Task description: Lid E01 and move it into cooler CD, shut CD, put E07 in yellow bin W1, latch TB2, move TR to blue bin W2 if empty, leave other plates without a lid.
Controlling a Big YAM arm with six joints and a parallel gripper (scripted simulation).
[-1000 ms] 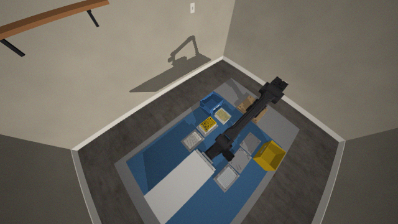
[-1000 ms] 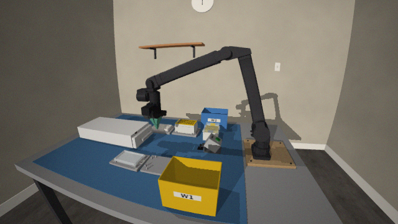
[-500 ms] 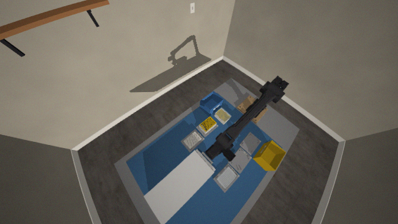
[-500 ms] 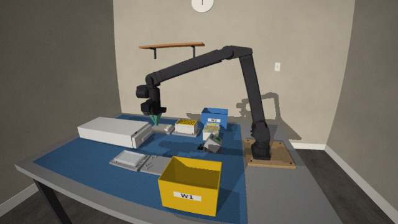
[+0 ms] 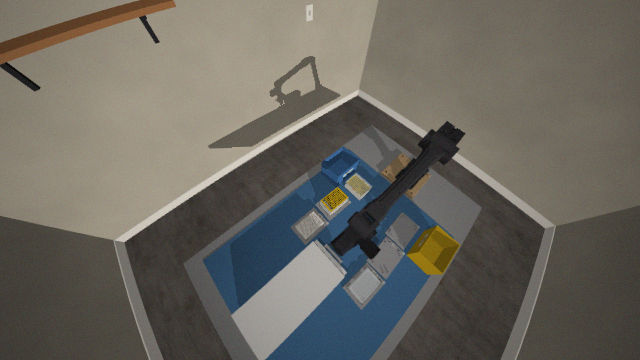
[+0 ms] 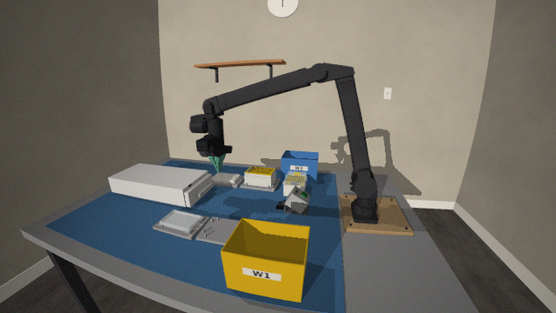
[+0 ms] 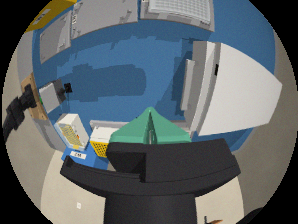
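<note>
Fingers clenched on nothing, the black arm's green-tipped end effector hangs above the counter beside the long white cooler box, whose drawer front looks nearly shut. Rising away from it appears the step in hand; next, a move over to the nest beside the yellow rack. A white-welled plate waits nearer the yellow bin.

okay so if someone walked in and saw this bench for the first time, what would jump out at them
Probably the long black robot arm arching over the blue bench mat, its green fingers shut on nothing, pointing down beside the long white cooler box. Next, the open yellow bin marked W1 at the front edge.
</note>
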